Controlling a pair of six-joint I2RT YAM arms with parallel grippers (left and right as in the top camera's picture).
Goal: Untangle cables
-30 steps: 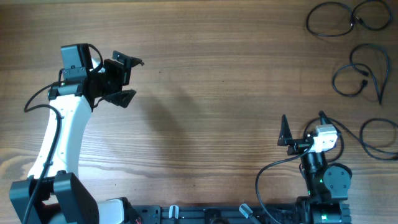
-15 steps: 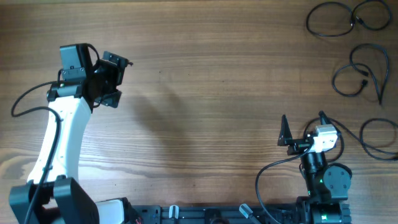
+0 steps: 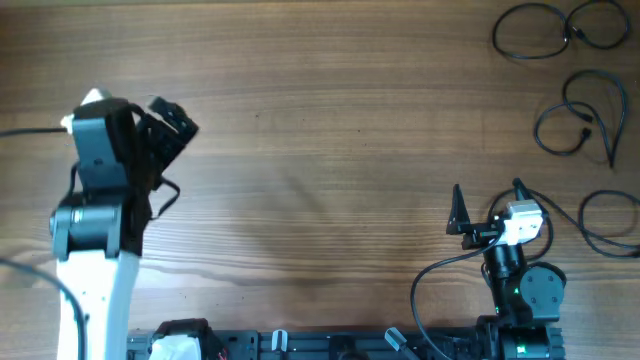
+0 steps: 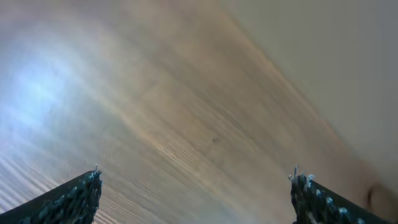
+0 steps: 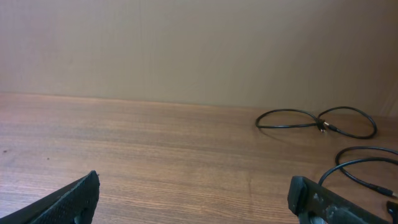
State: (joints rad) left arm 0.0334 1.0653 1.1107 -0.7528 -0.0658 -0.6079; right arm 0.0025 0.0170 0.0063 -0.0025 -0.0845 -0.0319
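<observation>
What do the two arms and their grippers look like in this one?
The left arm has a long white link with black and grey joints. The right arm is mostly black, with a white block at its wrist. The left gripper and right gripper have black, pointed, rough-textured fingers. Thick black wires loop off the arms.

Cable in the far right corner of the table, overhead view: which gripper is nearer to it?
Right. The right gripper is on the same side of the table as the cable, toward the front; the left gripper is far across, near the opposite side.
</observation>
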